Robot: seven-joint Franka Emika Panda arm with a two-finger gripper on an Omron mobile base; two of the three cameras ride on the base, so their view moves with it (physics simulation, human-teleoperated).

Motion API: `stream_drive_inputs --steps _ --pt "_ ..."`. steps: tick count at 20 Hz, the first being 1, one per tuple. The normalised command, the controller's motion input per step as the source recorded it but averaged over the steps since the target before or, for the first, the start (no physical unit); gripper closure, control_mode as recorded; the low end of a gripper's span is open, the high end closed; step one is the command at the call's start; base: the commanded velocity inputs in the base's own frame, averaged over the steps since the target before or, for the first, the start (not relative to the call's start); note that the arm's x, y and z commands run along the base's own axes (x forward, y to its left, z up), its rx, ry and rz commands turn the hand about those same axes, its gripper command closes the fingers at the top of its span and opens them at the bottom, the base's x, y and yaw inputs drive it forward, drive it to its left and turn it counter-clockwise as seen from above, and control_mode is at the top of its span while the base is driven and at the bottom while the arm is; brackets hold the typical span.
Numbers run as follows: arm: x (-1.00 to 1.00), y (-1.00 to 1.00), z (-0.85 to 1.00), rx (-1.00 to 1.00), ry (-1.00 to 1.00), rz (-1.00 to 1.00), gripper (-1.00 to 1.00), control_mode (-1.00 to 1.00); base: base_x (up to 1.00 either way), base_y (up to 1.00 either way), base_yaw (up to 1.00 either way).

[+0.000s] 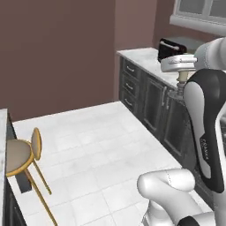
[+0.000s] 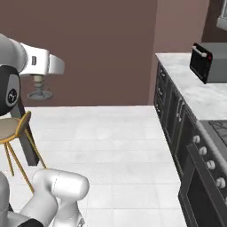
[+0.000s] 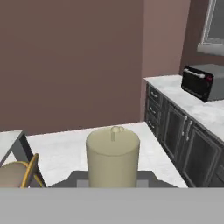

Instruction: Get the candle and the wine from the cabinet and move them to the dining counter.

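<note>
— Kitchen floor, pale tile, runs out under me; what are you carrying?

— The candle (image 3: 113, 159). My gripper (image 1: 182, 77) is pinched on it. In the hand view its cream top and wick sit right in front of the camera, and from the right its grey holder hangs below my hand, clear of any surface.

— What's close by?

— A stool (image 2: 9, 128) with a round seat, low at my left, and beside it the edge of the dining counter (image 1: 2, 132), just a sliver of marble in the left view.

— And farther off?

— Dark cabinets (image 2: 170, 106) under a marble top along the right wall, a black toaster (image 2: 201, 62) on it, then the brown wall (image 1: 57, 53).

— Which step is this?

— I judge it the carry: candle taken, being brought to the dining counter. The wine is yet to be fetched, as far as I can tell.

— Next?

— Swing toward that marble edge past the stool, lower until the holder's base rests flat, then spread the fingers. Tilt matters; a tall candle on a small base could topple.
</note>
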Motion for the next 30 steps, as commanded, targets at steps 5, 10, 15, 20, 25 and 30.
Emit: stream_drive_inputs --steps 5,10,15,20,25,30 --pt "0.00 0.00 0.00 0.00 0.00 0.00 1.00 1.00 0.59 -0.28 0.80" --pt "0.00 0.00 0.00 0.00 0.00 0.00 1.00 1.00 0.71 -0.36 0.76" --pt "0.00 0.00 0.00 0.00 0.00 0.00 1.00 1.00 0.50 -0.81 0.61" --pt "0.00 0.00 0.00 0.00 0.00 0.00 1.00 1.00 0.41 -0.94 0.56" --pt "0.00 0.00 0.00 0.00 0.00 0.00 1.00 1.00 0.48 -0.84 0.56" --pt "0.00 0.00 0.00 0.00 0.00 0.00 1.00 1.00 0.46 -0.36 0.71"
